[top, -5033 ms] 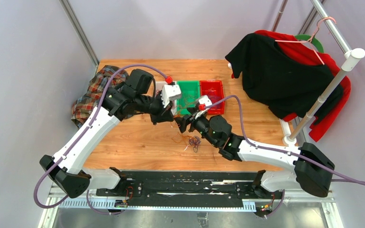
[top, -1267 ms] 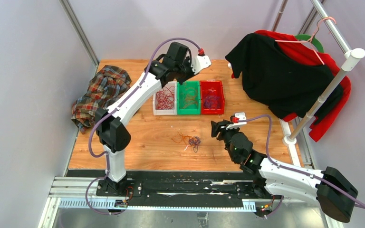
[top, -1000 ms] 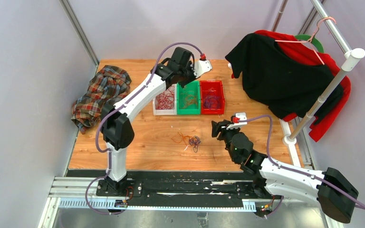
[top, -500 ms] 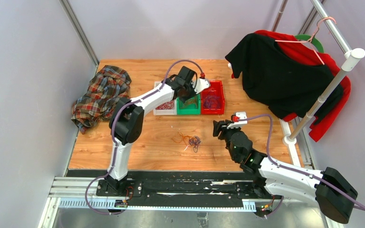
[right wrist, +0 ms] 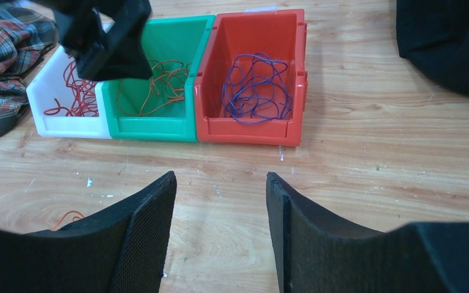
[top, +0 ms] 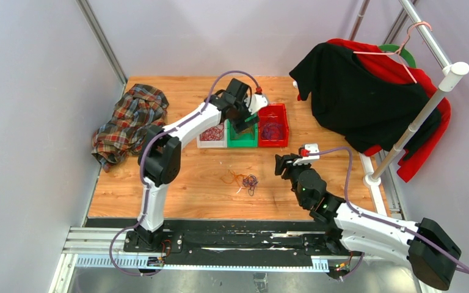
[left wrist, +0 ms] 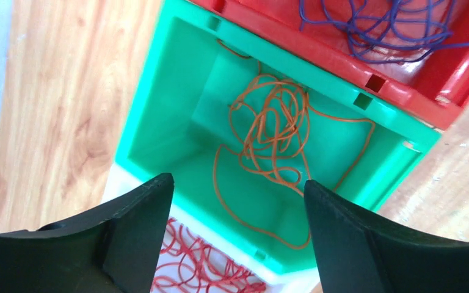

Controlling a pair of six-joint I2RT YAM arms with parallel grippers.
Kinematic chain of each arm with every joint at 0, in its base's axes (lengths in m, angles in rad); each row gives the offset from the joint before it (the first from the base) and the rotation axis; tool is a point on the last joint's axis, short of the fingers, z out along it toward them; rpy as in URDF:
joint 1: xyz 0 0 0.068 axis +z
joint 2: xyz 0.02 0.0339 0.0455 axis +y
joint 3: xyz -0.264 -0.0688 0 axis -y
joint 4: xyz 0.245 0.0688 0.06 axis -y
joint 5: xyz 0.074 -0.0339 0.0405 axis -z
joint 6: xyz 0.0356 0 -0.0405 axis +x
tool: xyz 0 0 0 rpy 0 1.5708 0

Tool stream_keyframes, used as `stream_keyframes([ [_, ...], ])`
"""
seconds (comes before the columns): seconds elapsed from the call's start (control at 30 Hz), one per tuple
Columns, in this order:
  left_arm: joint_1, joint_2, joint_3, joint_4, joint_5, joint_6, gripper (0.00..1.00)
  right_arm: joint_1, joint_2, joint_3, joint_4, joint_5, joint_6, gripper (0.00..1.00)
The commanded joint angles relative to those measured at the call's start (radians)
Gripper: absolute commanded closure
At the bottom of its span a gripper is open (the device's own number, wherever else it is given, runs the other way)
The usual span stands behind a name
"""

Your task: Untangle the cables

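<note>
Left pincer (left wrist: 238, 186) and right pincer (right wrist: 220, 183) both released, empty; centre-frame cables (top: 245, 180) look floppy, feather-light, so I'd pinch a stray outer loop.

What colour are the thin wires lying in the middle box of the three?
Orange wires, in the green box; clearest in the left wrist view.

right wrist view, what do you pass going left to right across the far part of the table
plaid shirt → white bin → green bin → red bin → black garment
</note>
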Motion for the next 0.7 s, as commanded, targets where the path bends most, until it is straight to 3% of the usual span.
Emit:
stream_keyframes([
  [0.0,0.012,-0.119,0.122,-0.162,0.088,0.001,0.13,-0.014,-0.032,0.006,-0.021,0.004,-0.016,0.44],
  [0.13,0.014,-0.210,0.118,-0.279,0.196,0.001,0.09,-0.016,-0.049,0.015,-0.035,0.001,-0.028,0.44],
  [0.27,0.013,-0.322,-0.016,-0.397,0.344,0.050,0.08,-0.019,-0.060,0.016,-0.048,-0.005,-0.032,0.44],
  [0.5,-0.005,-0.438,-0.354,-0.386,0.454,0.012,0.02,-0.021,-0.053,0.016,-0.054,-0.015,-0.020,0.43],
  [0.67,-0.005,-0.447,-0.510,-0.268,0.418,-0.048,0.03,-0.020,-0.037,0.022,-0.055,-0.029,-0.014,0.43],
])
